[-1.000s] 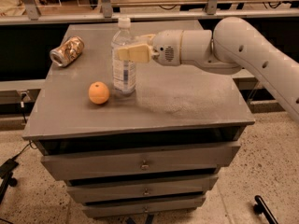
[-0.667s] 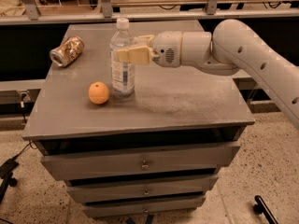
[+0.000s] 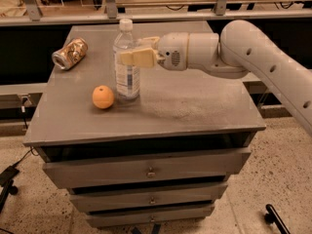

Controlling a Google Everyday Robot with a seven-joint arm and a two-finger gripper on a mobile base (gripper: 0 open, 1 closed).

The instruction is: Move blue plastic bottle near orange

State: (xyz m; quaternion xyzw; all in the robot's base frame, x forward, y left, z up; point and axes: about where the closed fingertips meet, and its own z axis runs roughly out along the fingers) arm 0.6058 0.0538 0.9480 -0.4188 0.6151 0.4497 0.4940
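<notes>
The blue plastic bottle is clear with a white cap and a pale label. It stands upright on the grey cabinet top. The orange lies just to its left, a small gap apart. My gripper reaches in from the right at the bottle's upper body. One tan finger crosses in front of the bottle and the other sits behind it. The gripper is opening around the bottle.
A crushed gold-brown can lies on its side at the back left of the top. The cabinet has drawers below. A shelf rail runs behind the cabinet. My arm spans the right side.
The gripper and bottle have shifted very slightly to the left, toward the orange. The orange and can have not moved.
</notes>
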